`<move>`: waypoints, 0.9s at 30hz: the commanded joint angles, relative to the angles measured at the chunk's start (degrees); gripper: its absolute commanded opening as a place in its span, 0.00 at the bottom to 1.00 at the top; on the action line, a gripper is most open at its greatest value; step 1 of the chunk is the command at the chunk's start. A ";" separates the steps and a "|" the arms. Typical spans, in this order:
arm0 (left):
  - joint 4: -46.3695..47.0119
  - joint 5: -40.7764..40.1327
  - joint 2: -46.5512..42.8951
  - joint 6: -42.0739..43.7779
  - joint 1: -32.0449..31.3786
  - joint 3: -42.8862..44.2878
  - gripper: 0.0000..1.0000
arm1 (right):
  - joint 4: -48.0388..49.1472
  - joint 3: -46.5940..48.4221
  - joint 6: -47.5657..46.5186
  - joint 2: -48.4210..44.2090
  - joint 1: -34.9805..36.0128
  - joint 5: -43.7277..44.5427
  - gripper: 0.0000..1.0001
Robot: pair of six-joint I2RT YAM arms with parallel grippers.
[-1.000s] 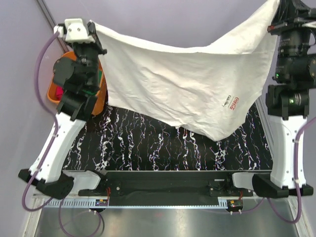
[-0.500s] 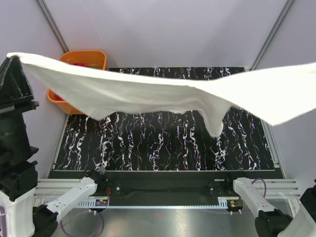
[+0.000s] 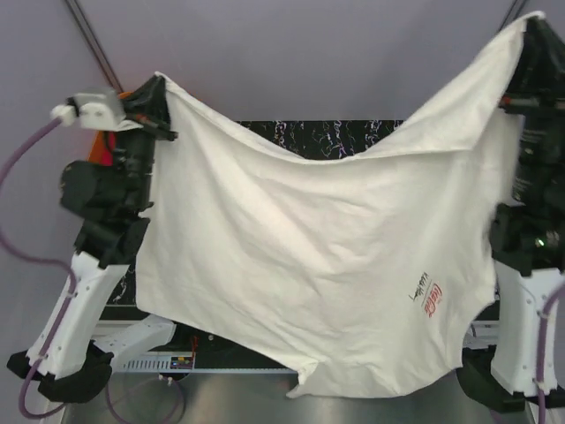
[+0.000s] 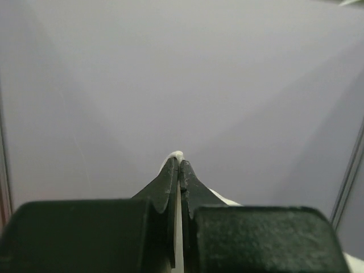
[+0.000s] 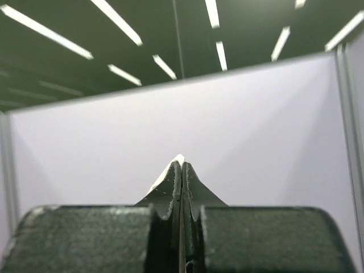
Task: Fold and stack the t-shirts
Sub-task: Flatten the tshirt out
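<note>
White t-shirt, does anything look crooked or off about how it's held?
Yes: the white t-shirt hangs askew. The right gripper pinches its corner higher in the top view than the left gripper does, and the top edge sags between them.

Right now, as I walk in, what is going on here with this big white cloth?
The robot holds a cream-white t-shirt up in the air, spread wide. The left claw is shut on one top corner, the right claw on the other. The shirt hangs like a curtain and hides most of the black marbled table. Its small red-and-black print sits low on the robot's right side. No fold is made yet.
</note>
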 commanded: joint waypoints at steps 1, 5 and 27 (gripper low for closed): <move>4.90 -7.52 10.03 1.41 0.37 -7.22 0.00 | 4.25 -7.05 -2.96 9.54 -0.25 3.48 0.00; 7.46 -11.32 22.35 -1.13 2.21 -10.57 0.00 | 12.24 -16.62 -4.80 16.41 -0.25 5.93 0.00; 0.97 -5.61 72.56 -9.83 13.81 15.27 0.00 | 10.59 -3.37 0.55 64.50 -4.73 3.12 0.00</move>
